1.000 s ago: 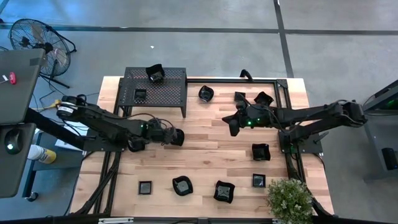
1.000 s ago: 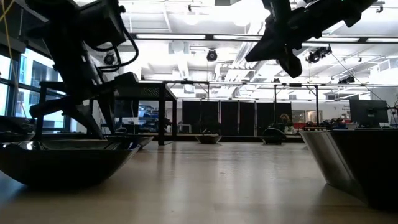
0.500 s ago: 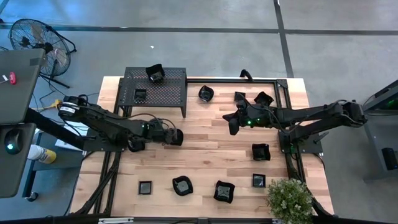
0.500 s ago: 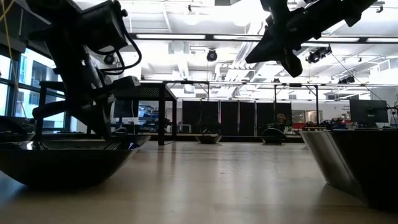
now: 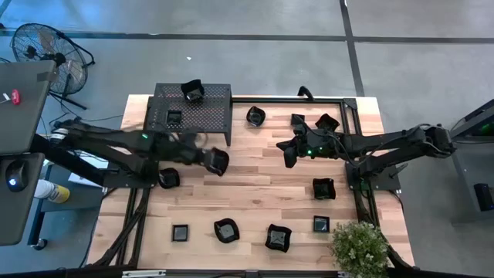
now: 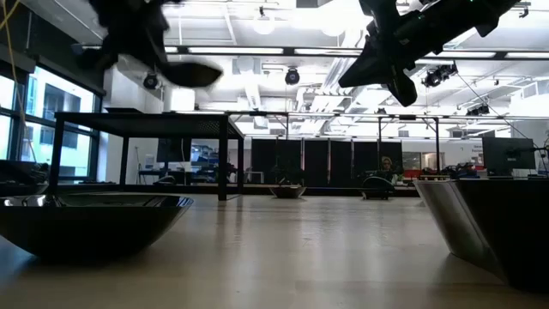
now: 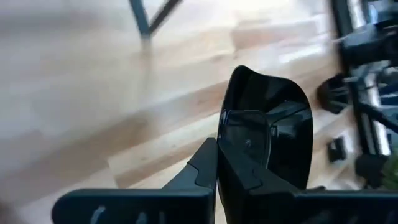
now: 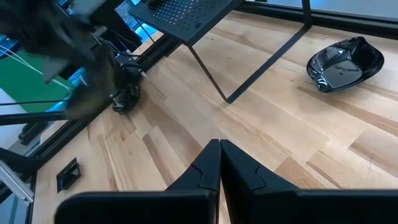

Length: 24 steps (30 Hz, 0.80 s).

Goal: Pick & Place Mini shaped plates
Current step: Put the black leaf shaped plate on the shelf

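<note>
The left pincer [image 5: 210, 160] is clenched on the rim of a mini shaped plate [image 5: 219, 161], carrying it clear of the surface [image 5: 255, 181], just off the near edge of the black rack [image 5: 202, 116]. The rack, already bearing two plates, lies toward the far-left corner. The right pincer [image 5: 289, 157] hangs clenched and empty, mid-surface.

Light wooden table [image 5: 255, 185] with dark frame. Black perforated rack [image 5: 193, 112] at far left corner. Small black plates [image 5: 226, 230] in a row along near edge, others near far edge and right edge. Potted plant [image 5: 359, 245] at near right corner.
</note>
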Motion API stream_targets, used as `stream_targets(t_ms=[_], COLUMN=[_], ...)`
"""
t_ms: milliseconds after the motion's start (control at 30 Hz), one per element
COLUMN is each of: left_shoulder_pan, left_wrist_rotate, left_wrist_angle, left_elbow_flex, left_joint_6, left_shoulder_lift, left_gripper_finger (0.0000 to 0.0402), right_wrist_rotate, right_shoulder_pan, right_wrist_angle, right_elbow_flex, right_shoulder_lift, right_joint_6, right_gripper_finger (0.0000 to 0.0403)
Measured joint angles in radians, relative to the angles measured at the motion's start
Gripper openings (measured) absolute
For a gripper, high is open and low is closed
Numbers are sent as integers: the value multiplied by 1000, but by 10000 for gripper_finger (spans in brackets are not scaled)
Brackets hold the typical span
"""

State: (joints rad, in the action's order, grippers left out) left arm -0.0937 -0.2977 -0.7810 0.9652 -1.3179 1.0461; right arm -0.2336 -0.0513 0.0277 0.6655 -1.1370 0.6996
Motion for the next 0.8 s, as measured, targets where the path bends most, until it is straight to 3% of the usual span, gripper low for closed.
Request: stream_targets(t_ms=[133,300,500,800], left_shoulder_pan=[122,377,659,818], left_wrist_rotate=[5,92,307,422], left_wrist_angle=[-183,-262,-263,-210], left_elbow_flex=[174,312,327,327], left_joint_6=[203,499,793,969], left_shoulder_lift=[-16,11,78,202], left_gripper_finger=[1,0,0,0], right_wrist_rotate=[0,0,0,0], right_shoulder_pan=[-1,-2,-2,-2], right_wrist_angle=[3,9,21,53], right_elbow_flex=[0,0,0,0], right_shoulder_lift=[0,0,0,0], right_joint_6=[-10,-35,-44,-54], right_gripper_finger=[4,2,2,2])
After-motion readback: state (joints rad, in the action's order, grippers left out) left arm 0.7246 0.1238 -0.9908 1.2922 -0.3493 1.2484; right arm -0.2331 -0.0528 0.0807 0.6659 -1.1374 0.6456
